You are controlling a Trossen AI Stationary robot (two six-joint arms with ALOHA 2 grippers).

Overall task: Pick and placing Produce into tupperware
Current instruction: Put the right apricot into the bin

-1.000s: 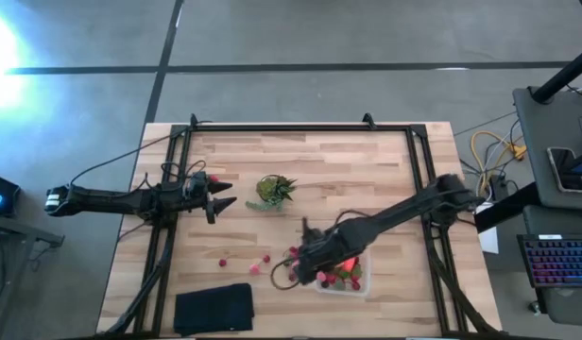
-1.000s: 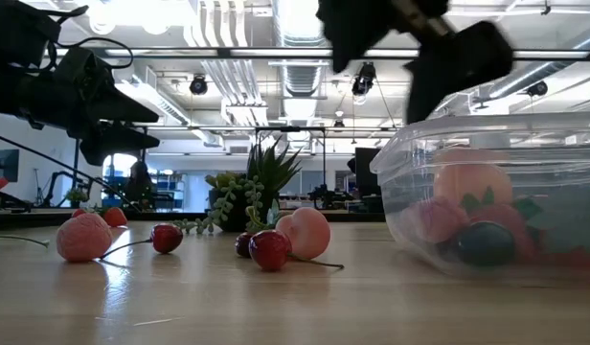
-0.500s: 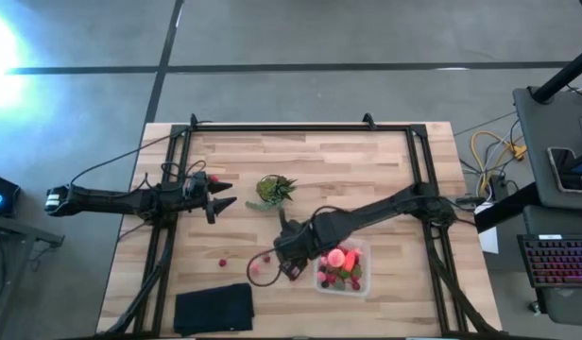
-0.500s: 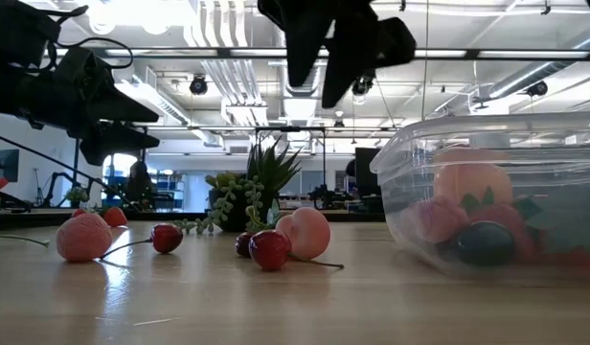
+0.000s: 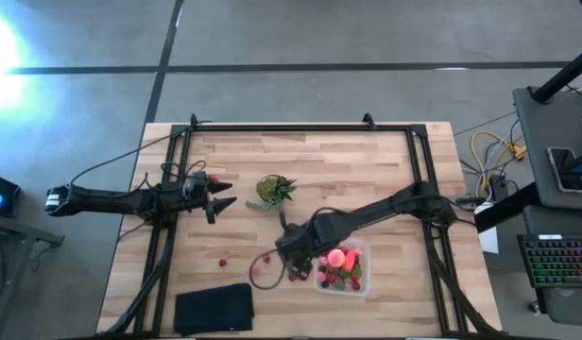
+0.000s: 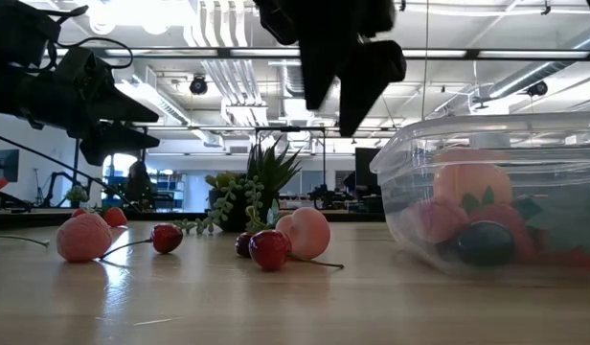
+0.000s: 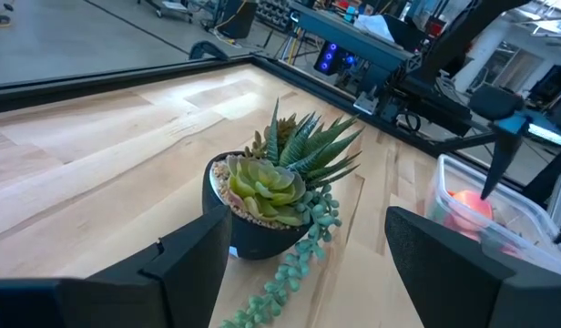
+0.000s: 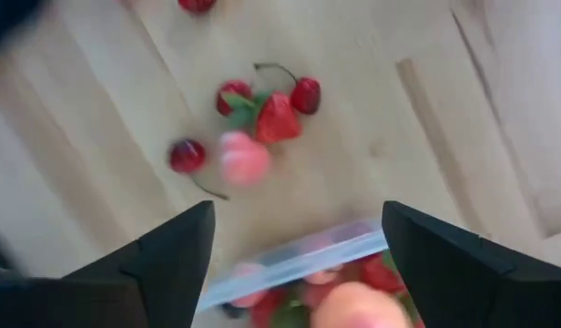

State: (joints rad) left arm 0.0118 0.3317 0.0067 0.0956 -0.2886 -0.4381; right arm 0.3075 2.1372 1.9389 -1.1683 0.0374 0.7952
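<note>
The right gripper (image 5: pixel 289 263) is hovering wide open and empty just at 9 o'clock of the tupperware (image 5: pixel 359 280), above loose produce (image 8: pixel 262 123). The left gripper (image 5: pixel 218 203), open and empty, is waiting at 9 o'clock of the plant (image 5: pixel 273 190).

The clear tupperware (image 5: pixel 344 269) is seen upright near the table's front edge, holding a peach-pink round piece (image 5: pixel 336 257) and red berries. Loose produce (image 5: pixel 264 258) is scattered on the wood just beside it.

lab/workshop | exposed ceiling ducts (image 6: pixel 305 72) | concrete floor (image 5: pixel 300 33)
</note>
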